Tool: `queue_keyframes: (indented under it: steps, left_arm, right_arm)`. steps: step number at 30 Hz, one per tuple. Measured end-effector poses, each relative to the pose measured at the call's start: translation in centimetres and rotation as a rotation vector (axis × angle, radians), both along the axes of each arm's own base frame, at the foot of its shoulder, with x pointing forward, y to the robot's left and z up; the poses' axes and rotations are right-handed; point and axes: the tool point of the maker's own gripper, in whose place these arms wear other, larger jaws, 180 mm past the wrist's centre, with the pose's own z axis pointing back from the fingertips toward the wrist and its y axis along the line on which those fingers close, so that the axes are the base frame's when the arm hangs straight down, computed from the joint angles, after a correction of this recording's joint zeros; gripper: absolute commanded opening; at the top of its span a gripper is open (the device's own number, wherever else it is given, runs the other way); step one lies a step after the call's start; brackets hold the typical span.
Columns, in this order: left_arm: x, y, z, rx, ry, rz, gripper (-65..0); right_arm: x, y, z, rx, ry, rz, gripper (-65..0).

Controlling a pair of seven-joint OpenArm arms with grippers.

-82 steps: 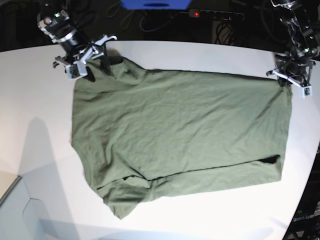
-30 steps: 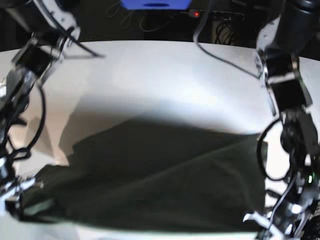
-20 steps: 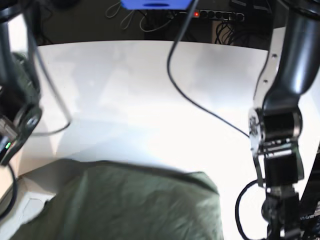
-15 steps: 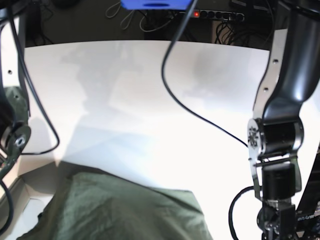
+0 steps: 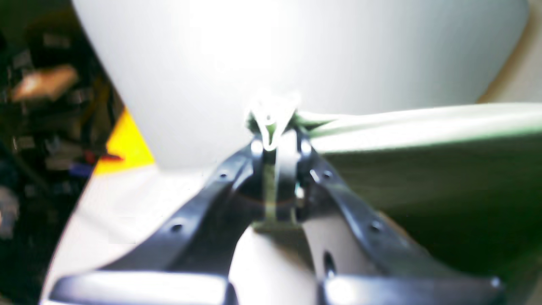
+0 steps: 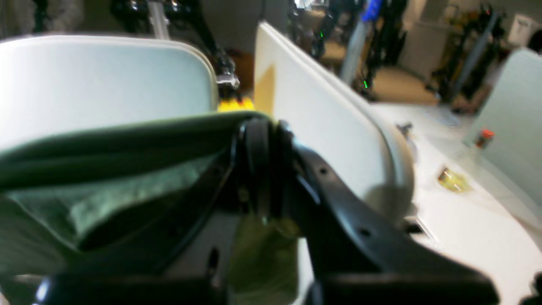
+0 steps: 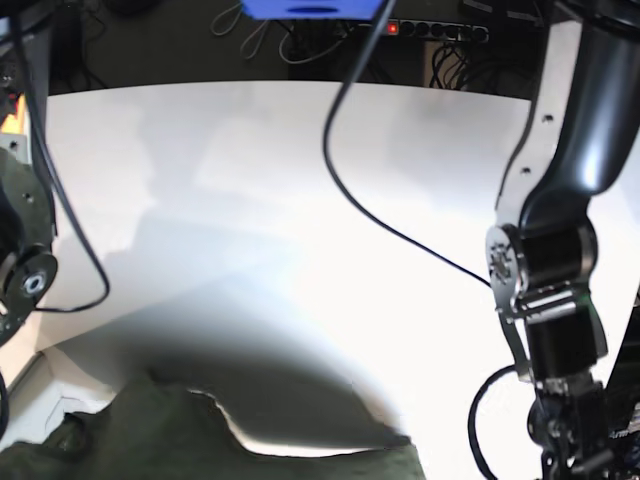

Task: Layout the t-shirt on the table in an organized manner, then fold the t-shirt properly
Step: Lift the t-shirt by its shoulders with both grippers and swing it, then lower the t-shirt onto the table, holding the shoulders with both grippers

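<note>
The olive-green t-shirt [image 7: 160, 440] hangs dark and slack across the bottom edge of the base view, above the near part of the white table [image 7: 250, 180]. Both gripper tips are below that view's edge. In the left wrist view my left gripper [image 5: 271, 127] is shut on a corner of the t-shirt [image 5: 423, 161], whose hem stretches taut to the right. My right gripper [image 6: 262, 140] is shut on a bunched edge of the t-shirt [image 6: 106, 169], with cloth sagging to its left and beneath it.
The left arm [image 7: 545, 300] stands tall at the right of the base view, the right arm [image 7: 20, 270] at the far left. A black cable [image 7: 400, 230] hangs across the table. A power strip [image 7: 430, 30] lies behind the far edge.
The shirt has sunk further toward the bottom edge of the base view and now sits in shadow. Both arms have risen and keep their grips.
</note>
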Motion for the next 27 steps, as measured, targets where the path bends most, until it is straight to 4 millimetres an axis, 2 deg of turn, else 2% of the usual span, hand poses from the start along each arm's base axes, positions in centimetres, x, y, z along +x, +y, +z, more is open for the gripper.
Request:
queue_keyframes:
  steps: [2, 5, 7, 10, 12, 16, 18, 21, 23, 25, 27]
  left_arm:
    - [-1.2, 0.3, -1.6, -0.015, 0.024, 0.004, -65.0]
    - [-3.6, 1.7, -5.2, 0.004, 0.078, 0.041, -65.0]
    - [-5.3, 2.5, -8.1, 0.028, 0.123, 0.077, -65.0]
    - [-8.5, 3.0, -12.1, 0.073, 0.198, 0.095, -65.0]
    - [-10.4, 3.4, -14.7, 0.095, 0.249, 0.112, -65.0]
    - [-15.0, 3.5, -20.8, 0.130, 0.386, 0.105, -65.0]
    - [-17.7, 3.4, -24.3, 0.145, 0.465, 0.099, -65.0]
    - [-21.7, 3.6, -29.1, 0.158, 0.585, 0.095, -65.0]
    - [-23.3, 3.7, -30.9, 0.158, 0.633, 0.094, -65.0]
    - [-24.1, 4.1, -31.4, 0.137, 0.646, 0.105, -65.0]
    - [-25.1, 5.6, -31.4, 0.125, 0.645, 0.146, -65.0]
  right_arm:
    - [-1.6, 0.0, -1.2, -0.027, 0.009, -0.019, -65.0]
    - [-4.0, 0.8, -5.5, -0.062, 0.067, -0.038, -65.0]
    - [-5.6, 3.0, -9.7, -0.095, 0.126, -0.021, -65.0]
    - [-8.7, 6.1, -14.7, -0.118, 0.182, 0.015, -65.0]
    - [-10.8, 7.6, -17.1, -0.130, 0.208, 0.035, -65.0]
    - [-14.6, 9.8, -23.5, -0.082, 0.330, 0.077, -65.0]
    - [-16.6, 10.1, -25.5, -0.049, 0.364, 0.089, -65.0]
    - [-19.1, 9.1, -27.9, -0.004, 0.422, 0.062, -65.0]
    - [-20.7, 9.2, -29.2, 0.029, 0.444, 0.074, -65.0]
    - [-22.4, 9.1, -30.7, 0.047, 0.486, 0.077, -65.0]
    - [-24.1, 9.0, -32.5, 0.056, 0.548, 0.072, -65.0]
